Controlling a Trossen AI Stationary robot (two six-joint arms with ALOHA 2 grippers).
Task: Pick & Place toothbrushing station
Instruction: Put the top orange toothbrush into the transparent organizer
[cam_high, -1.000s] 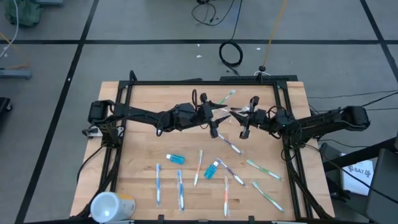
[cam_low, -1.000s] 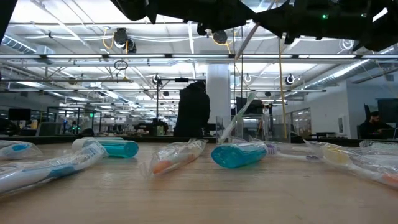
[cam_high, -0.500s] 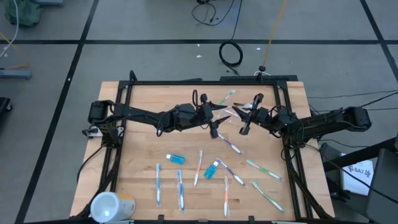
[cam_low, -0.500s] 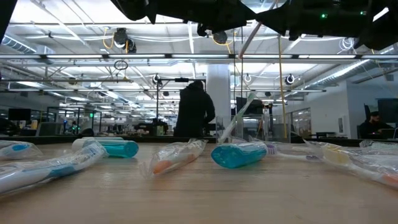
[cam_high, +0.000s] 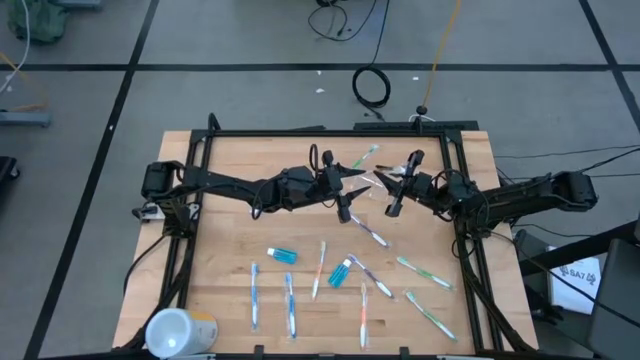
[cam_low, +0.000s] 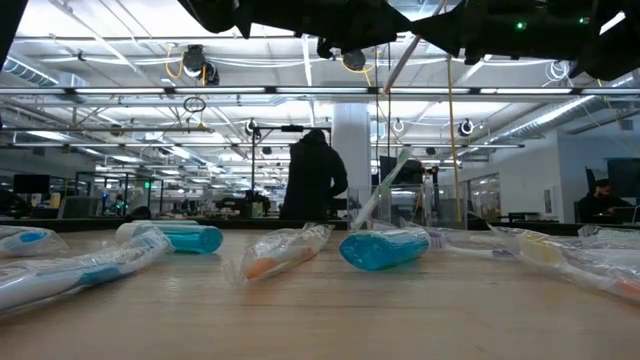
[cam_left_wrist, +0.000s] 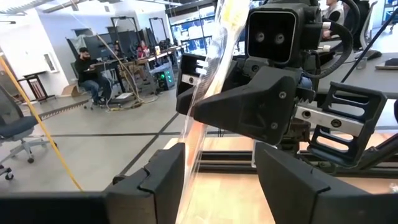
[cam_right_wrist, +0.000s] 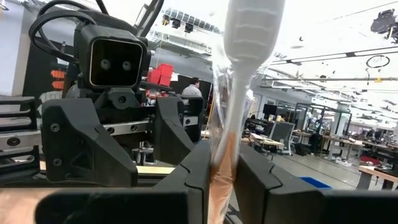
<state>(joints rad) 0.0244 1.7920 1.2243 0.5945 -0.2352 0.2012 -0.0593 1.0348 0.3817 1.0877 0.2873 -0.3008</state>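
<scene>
My right gripper is above the far middle of the table, shut on a toothbrush in a clear wrap with an orange handle and a white head. My left gripper faces it from the left, open. In the left wrist view the wrapped toothbrush runs close past one of the left gripper's fingers. Several other wrapped toothbrushes and two blue toothpaste tubes lie flat on the near half of the table. A clear cup stands at the far middle of the table. My right gripper pinches the toothbrush's wrapped orange handle between its two fingers. The fingers come level from the table's right side and lie across it. The toothbrush is lifted clear of the table, with its head standing up past the fingers. My left gripper has the wrap running close by one finger; I cannot tell whether it touches.
A large white and yellow cylinder lies at the near left corner. A green toothbrush leans in the clear cup near the far rail. Black frame rails run along the far, left and right edges. People show in the room beyond the table.
My right gripper has moved only slightly, still holding the wrapped toothbrush near my left gripper. It is moving slowly now.
</scene>
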